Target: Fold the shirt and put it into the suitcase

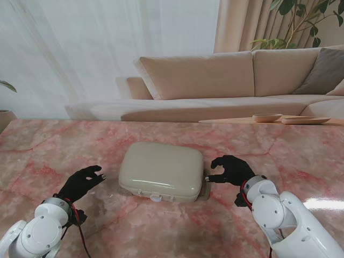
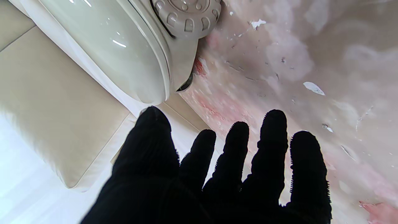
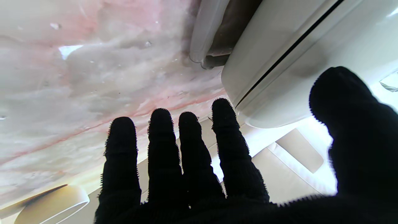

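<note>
A closed pale grey-green suitcase [image 1: 161,171] lies flat in the middle of the pink marble table [image 1: 301,156]. No shirt shows in any view. My left hand [image 1: 80,183], in a black glove, hovers just left of the case with fingers spread and nothing in it. My right hand [image 1: 231,169] sits close to the case's right side, fingers apart and empty. The left wrist view shows the suitcase [image 2: 124,46] with a wheel [image 2: 186,14] beyond my fingers [image 2: 273,146]. In the right wrist view the suitcase [image 3: 311,46] with its seam lies past my fingers [image 3: 161,146].
A beige sofa [image 1: 242,80] stands behind the table. Two shallow wooden dishes [image 1: 267,117] rest on a low surface at the far right. A plant [image 1: 301,21] rises in the back right corner.
</note>
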